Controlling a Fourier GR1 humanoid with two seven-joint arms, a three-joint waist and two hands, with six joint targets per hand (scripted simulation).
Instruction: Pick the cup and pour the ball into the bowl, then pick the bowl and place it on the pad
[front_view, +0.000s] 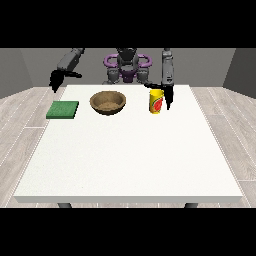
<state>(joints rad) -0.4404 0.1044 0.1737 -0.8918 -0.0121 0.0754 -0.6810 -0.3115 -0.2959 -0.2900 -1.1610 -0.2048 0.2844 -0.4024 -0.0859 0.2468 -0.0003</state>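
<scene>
Yellow cup stands upright right of centre, beside the wooden bowl; the hand at the view's right, fingers straight beside it, should close around its middle before lifting.

Setting: a bare test room, as suggested by plain grey walls and no furnishing besides one table.
Floor: pale wood-look planks are laid all around the table.
Table: a large white table is set in the middle, its dark legs just seen at the near edge.
Robot: a humanoid robot with purple hip rings is stationed behind the far edge.
Objects: a green pad, a wooden bowl and a yellow cup are laid out in a row, as for a trial.
</scene>
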